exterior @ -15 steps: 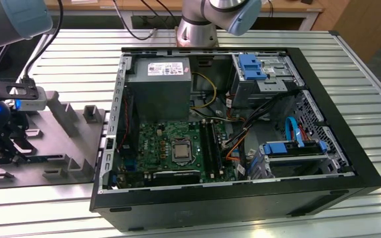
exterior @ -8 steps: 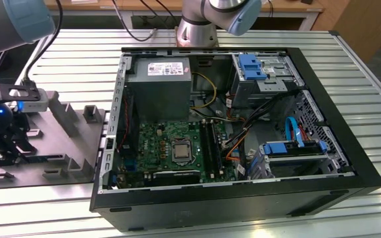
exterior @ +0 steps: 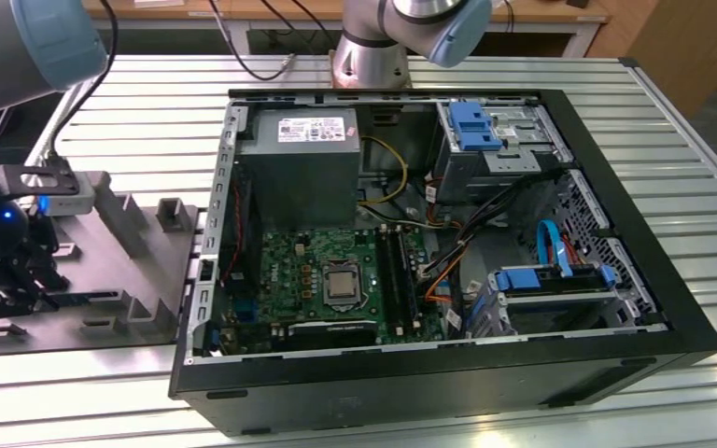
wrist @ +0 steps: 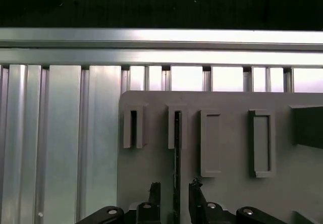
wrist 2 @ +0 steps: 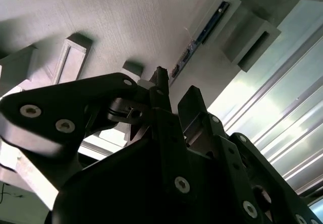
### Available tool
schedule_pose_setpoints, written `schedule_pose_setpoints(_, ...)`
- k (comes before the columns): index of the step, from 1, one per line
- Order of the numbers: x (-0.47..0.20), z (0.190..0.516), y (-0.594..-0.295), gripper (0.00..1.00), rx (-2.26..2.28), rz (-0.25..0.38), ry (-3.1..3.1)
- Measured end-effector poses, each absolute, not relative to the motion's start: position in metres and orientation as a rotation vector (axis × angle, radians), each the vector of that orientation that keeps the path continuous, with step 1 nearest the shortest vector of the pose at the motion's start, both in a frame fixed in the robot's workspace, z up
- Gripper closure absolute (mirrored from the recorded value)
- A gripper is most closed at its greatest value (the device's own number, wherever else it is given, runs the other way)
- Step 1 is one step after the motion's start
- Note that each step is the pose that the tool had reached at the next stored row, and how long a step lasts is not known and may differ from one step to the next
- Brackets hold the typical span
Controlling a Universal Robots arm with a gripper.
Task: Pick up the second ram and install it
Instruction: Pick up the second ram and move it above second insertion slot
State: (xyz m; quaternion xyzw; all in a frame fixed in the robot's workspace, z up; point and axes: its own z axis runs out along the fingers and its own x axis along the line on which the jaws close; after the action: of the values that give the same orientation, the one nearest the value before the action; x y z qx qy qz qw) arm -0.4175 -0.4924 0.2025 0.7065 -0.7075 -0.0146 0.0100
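Second ram (wrist: 177, 148) upright in tray (wrist: 232, 193), fingers (wrist: 154, 189) seemingly apart, slatted table (wrist: 60, 143)

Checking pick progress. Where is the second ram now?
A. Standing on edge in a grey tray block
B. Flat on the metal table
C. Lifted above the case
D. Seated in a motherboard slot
A: in the first wrist view the second ram stands edge-on in a slotted block of the grey tray, the open gripper straddling it.
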Motion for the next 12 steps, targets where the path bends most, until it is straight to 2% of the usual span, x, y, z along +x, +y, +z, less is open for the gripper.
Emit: schedule_pose_setpoints(12, -0.4198, 0.1995, -0.4923, 0.64, 2.258, -0.044, -2.155)
